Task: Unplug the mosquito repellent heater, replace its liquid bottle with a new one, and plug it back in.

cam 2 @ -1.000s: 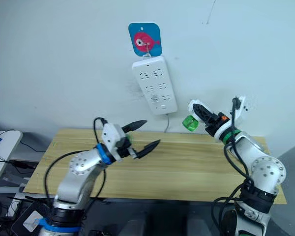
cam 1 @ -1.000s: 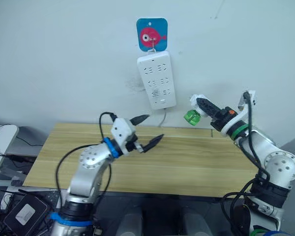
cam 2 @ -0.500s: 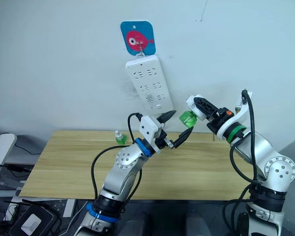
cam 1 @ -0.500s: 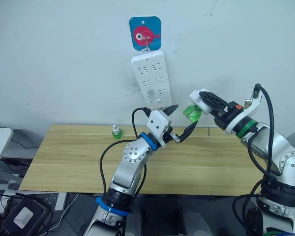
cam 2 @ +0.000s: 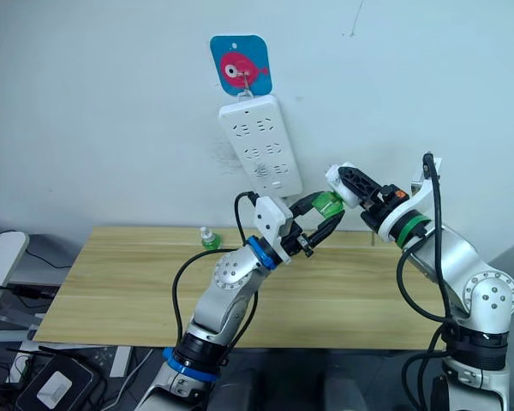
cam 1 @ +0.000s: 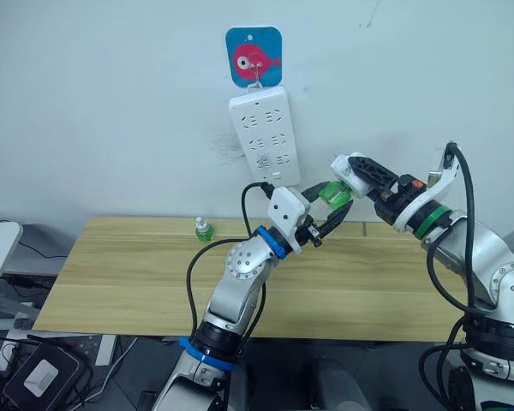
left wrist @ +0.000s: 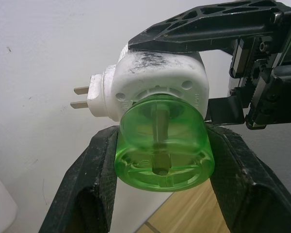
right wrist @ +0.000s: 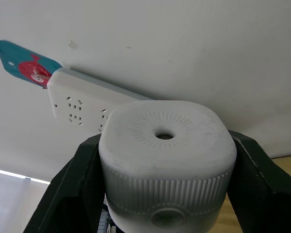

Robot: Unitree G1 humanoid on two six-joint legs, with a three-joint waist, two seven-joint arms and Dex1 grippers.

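Observation:
My right gripper (cam 1: 349, 169) is shut on the mosquito repellent heater (cam 1: 346, 165), a white domed unit held in the air right of the power strip. Its round vent hole faces the right wrist camera, and black fingers (right wrist: 72, 189) press both sides of the heater (right wrist: 167, 145). A green liquid bottle (left wrist: 162, 141) hangs from the heater (left wrist: 157, 77), whose two bare prongs (left wrist: 80, 97) point at the wall. My left gripper (cam 1: 334, 199) is shut on this bottle, its pads (left wrist: 89, 179) touching either side. Another small green bottle (cam 1: 205, 229) stands on the table at the back.
A long white power strip (cam 1: 265, 137) hangs on the wall from a blue hook plate with a pink fish (cam 1: 254, 57). The wooden table (cam 1: 137, 274) lies below both arms. Black cables loop around each arm.
My left gripper rose from above the table to the heater and closed its fingers around the green bottle. The right gripper kept holding the heater, almost still over the last half second.

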